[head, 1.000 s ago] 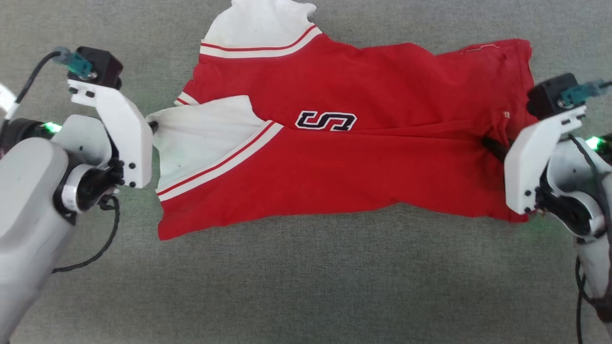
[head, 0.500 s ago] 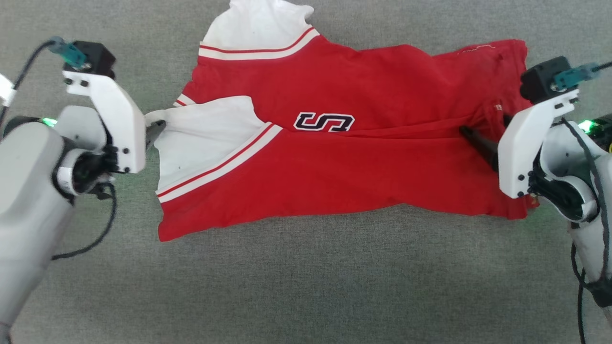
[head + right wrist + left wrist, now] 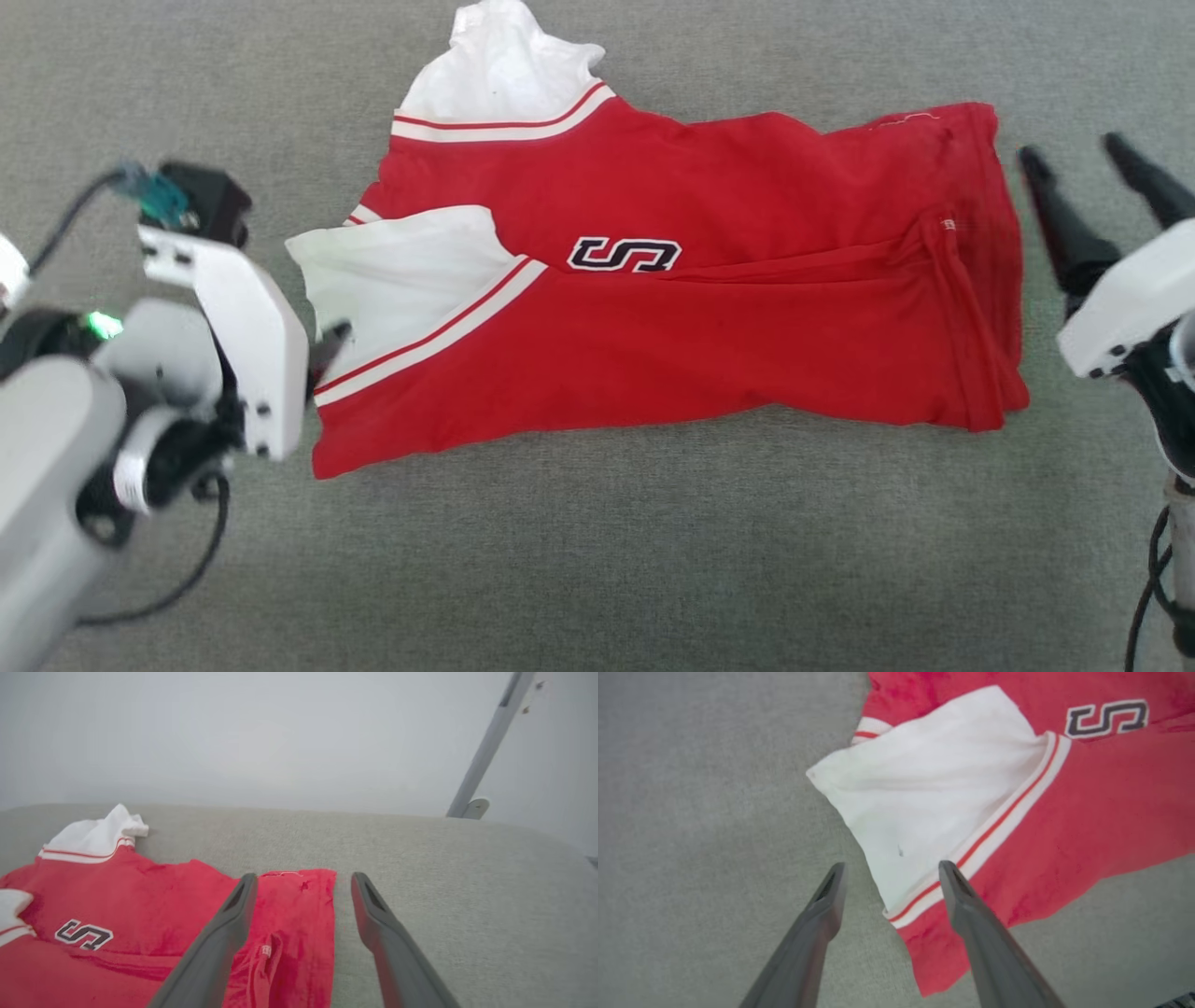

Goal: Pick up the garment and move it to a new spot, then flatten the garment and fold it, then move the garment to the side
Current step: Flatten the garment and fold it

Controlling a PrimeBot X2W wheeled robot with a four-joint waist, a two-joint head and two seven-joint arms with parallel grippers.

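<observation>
The garment point(image 3: 709, 308), a red T-shirt with white sleeves and a black-and-white print, lies folded lengthwise on the grey surface, collar end left, hem right. One white sleeve point(image 3: 401, 271) lies on top at the left; the other point(image 3: 504, 75) sticks out at the far side. My left gripper point(image 3: 889, 870) is open above the garment's left edge point(image 3: 924, 821), holding nothing. To the right of the hem point(image 3: 299, 933), my right gripper point(image 3: 1074, 159) stands open and lifted, its fingers point(image 3: 233, 914) empty.
The grey fabric surface point(image 3: 597, 579) spreads around the garment on all sides. A pale wall point(image 3: 280, 732) rises behind its far edge, with a slanted grey pole point(image 3: 486, 746) at the right.
Both grippers have opened and let go of the garment. The left one drew back and toward me; the right one lifted away to the right of the hem. The garment has settled flat.
</observation>
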